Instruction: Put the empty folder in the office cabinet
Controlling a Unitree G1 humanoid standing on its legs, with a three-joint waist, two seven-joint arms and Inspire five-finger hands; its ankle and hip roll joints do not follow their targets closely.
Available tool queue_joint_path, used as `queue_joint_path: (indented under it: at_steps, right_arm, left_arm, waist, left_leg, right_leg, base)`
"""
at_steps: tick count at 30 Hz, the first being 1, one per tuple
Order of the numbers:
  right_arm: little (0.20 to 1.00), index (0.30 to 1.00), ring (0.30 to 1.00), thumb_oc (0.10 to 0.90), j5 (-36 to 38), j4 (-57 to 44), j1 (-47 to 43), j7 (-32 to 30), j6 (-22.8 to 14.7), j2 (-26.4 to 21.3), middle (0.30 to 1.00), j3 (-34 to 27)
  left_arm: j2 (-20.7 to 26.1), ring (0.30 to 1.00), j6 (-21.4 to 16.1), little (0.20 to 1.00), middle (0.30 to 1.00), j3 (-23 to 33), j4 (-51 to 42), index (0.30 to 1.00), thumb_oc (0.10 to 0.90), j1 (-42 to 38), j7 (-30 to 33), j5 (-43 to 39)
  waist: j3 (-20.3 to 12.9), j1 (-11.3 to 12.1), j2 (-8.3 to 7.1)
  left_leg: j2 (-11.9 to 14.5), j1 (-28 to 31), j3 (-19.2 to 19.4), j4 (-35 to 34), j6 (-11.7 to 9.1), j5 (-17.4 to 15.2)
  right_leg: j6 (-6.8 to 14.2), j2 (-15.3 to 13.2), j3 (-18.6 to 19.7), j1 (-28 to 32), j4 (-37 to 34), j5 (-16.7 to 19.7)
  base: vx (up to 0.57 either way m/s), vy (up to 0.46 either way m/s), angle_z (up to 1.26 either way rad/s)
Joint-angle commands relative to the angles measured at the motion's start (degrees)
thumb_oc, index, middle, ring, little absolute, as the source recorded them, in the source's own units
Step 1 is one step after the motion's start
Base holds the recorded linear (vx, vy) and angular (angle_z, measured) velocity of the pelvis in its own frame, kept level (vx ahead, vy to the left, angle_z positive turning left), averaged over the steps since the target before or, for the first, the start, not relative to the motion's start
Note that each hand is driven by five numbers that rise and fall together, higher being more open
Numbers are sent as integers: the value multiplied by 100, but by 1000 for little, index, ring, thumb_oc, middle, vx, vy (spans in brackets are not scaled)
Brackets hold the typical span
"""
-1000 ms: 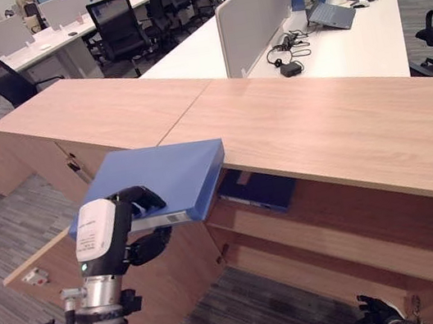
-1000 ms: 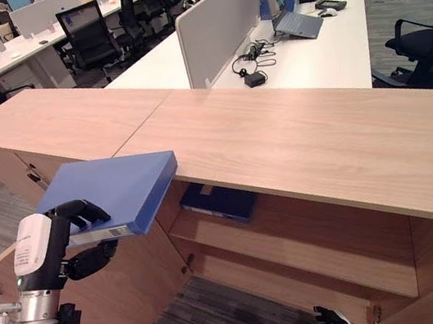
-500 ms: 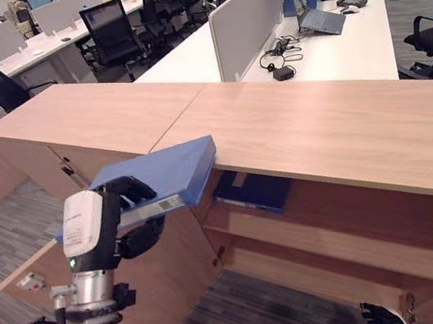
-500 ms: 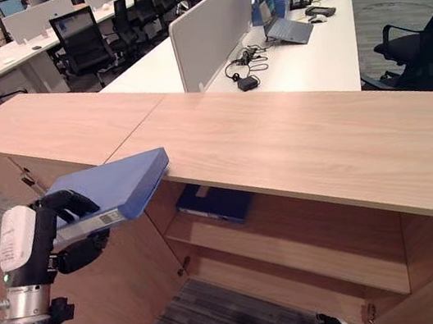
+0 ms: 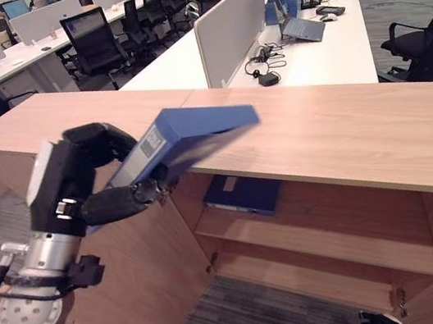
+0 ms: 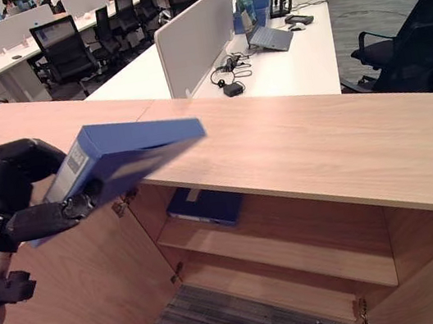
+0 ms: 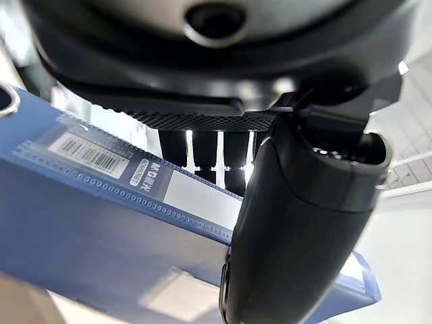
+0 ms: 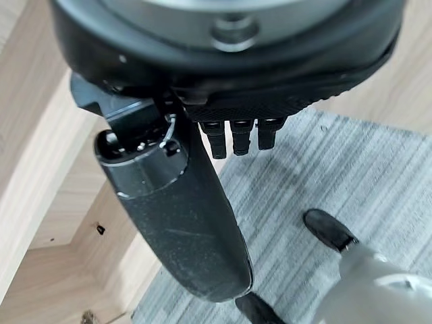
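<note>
My left hand [image 5: 92, 176] is shut on a blue folder [image 5: 188, 134], gripping it near its labelled spine. The folder is raised and tilted, its far end well above the wooden cabinet top [image 5: 345, 134]. In the left wrist view my thumb [image 7: 297, 223] presses across the folder [image 7: 88, 229] and my fingers [image 7: 202, 152] curl over the spine. Under the top the cabinet stands open; a second blue folder [image 5: 243, 194] lies flat on its upper shelf [image 5: 320, 236]. My right hand [image 8: 175, 223] hangs low by the cabinet's foot above the carpet, fingers relaxed and holding nothing.
The cabinet's left door [image 5: 137, 283] stands open toward me, below the held folder. Behind the cabinet are white desks with a divider panel [image 5: 231, 22], a laptop [image 5: 306, 26] and cables. Black office chairs stand at the back left [image 5: 92, 41] and at the right [image 5: 430, 47].
My left hand has lifted the folder from flat at the cabinet's edge to higher and tilted, its far end raised. The camera has also shifted.
</note>
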Motion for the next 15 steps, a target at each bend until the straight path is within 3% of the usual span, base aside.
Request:
queue_joint_path:
  at_steps: [1,3,6,9,15]
  right_arm:
    - [900,900,900,800,2,47,-543,77,-156,-222,900,239]
    - [900,900,900,800,0,57,-536,99,-170,-217,900,252]
    - [900,900,900,800,-28,107,-523,186,-227,-224,900,280]
    - [900,900,900,800,-43,120,-497,239,-254,-223,900,299]
    - [900,900,900,800,-4,85,-448,353,-285,-186,900,305]
  left_arm:
    - [393,300,-290,300,300,192,-637,300,400,-678,-634,-1372]
    - [485,300,-214,300,300,237,-664,300,400,-633,-765,-1567]
    - [1138,300,60,300,300,347,-664,300,400,-394,-1349,-1980]
    - [1472,300,269,300,300,405,-579,300,400,-230,-1694,-2097]
    - [1808,300,427,300,300,594,-469,300,400,66,-2089,-2107]
  waist:
    - [-57,-119,-121]
    - [-65,-122,-115]
    - [-99,-106,-102]
    - [-108,-107,-97]
    - [-117,-90,-104]
  left_leg:
    - [88,370,245,-14,-95,-621]
    - [83,380,267,-14,-90,-631]
    - [68,401,342,-14,-78,-650]
    - [52,408,370,-14,-67,-651]
    - [31,415,413,-14,-52,-654]
  right_leg:
    - [232,-84,103,-25,60,-443]
    - [239,-86,111,-28,60,-434]
    - [269,-99,117,-22,60,-404]
    - [287,-113,130,-24,60,-378]
    - [322,-149,142,-39,60,-330]
  base:
    - [1,21,-11]
    - [-2,21,-11]
    - [-5,32,-15]
    - [-3,29,-8]
    - [-1,25,-6]
